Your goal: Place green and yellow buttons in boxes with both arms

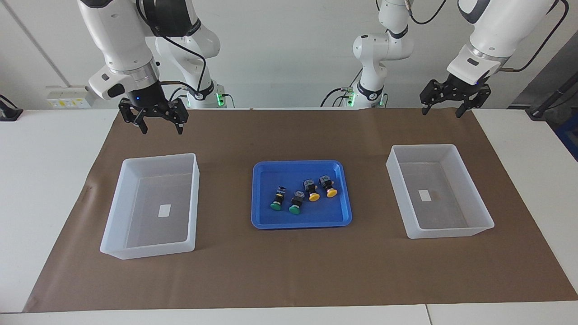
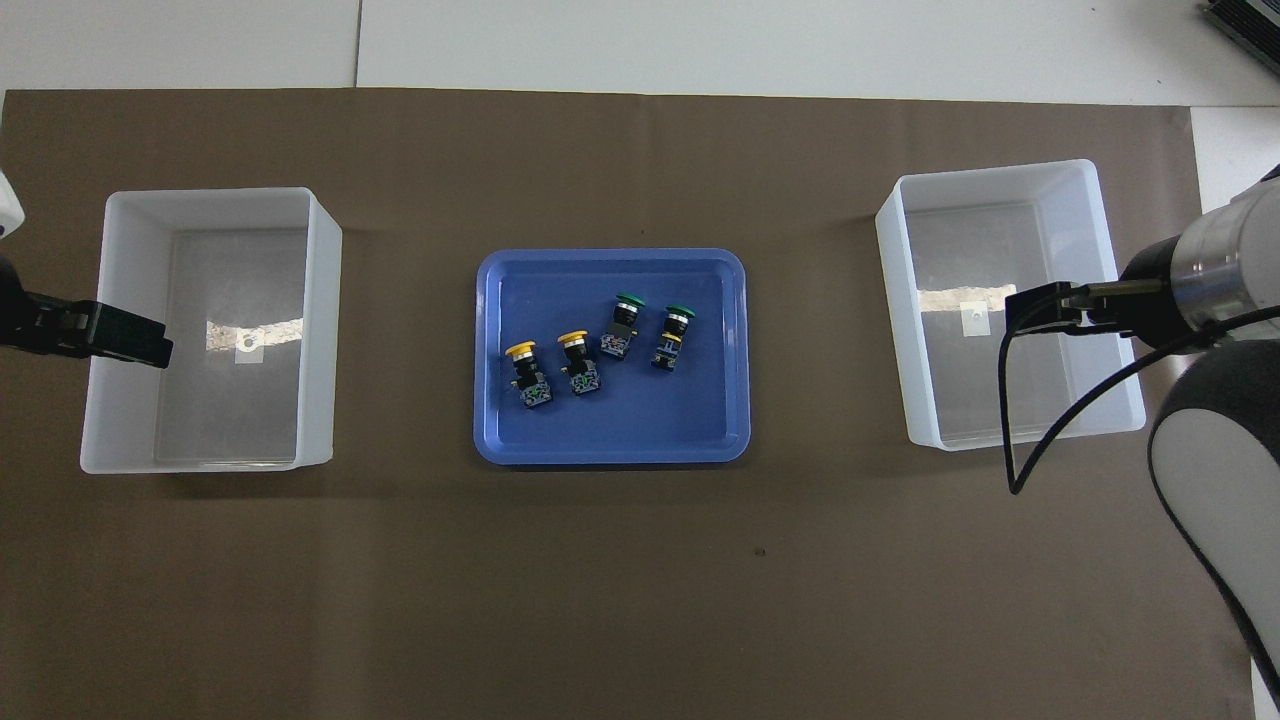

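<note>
Both arms hang raised with claws spread and empty: the left gripper (image 1: 441, 109) and right gripper (image 1: 159, 123). Each box (image 1: 152, 206) (image 1: 437, 191) flanks the blue tray (image 1: 301, 221), well apart. On the tray lie two green buttons (image 1: 276, 206) (image 1: 294, 209) and two yellow buttons (image 1: 314, 197) (image 1: 332, 192).

I see a blue tray (image 1: 301, 221) holding two green-capped buttons (image 1: 276, 206) and two yellow-capped buttons (image 1: 314, 197), bodies black-grey. Translucent white boxes (image 1: 118, 203), white labels. Brown mat (image 1: 289, 271); white table (image 1: 45, 149); black grippers (image 1: 159, 123).
</note>
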`<act>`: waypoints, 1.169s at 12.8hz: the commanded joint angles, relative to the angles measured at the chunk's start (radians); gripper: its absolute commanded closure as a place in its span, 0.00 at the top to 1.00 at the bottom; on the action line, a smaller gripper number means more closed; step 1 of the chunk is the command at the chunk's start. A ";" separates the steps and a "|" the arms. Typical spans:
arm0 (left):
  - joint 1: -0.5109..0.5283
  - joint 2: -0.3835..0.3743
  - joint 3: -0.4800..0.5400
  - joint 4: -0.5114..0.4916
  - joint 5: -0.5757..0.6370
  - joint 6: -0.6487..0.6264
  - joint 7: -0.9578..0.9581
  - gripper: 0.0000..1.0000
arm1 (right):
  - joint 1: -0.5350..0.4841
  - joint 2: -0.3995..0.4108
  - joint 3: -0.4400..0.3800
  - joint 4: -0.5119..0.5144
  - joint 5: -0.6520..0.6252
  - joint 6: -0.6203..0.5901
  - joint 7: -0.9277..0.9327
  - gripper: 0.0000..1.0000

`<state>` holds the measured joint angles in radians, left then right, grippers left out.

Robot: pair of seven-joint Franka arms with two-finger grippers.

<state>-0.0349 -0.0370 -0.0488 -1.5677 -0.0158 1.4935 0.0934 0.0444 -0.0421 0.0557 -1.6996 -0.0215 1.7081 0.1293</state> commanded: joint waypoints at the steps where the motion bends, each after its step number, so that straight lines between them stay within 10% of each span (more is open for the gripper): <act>1: -0.008 -0.004 0.003 0.003 0.010 -0.007 0.002 1.00 | -0.009 -0.012 0.009 -0.012 0.012 0.002 0.004 1.00; 15: -0.010 -0.012 0.003 -0.017 0.010 0.011 -0.001 1.00 | -0.009 -0.005 0.009 -0.066 0.014 0.103 0.018 1.00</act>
<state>-0.0349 -0.0370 -0.0492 -1.5683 -0.0158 1.4949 0.0934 0.0442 -0.0406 0.0556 -1.7181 -0.0214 1.7501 0.1294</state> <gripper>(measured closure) 0.000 0.000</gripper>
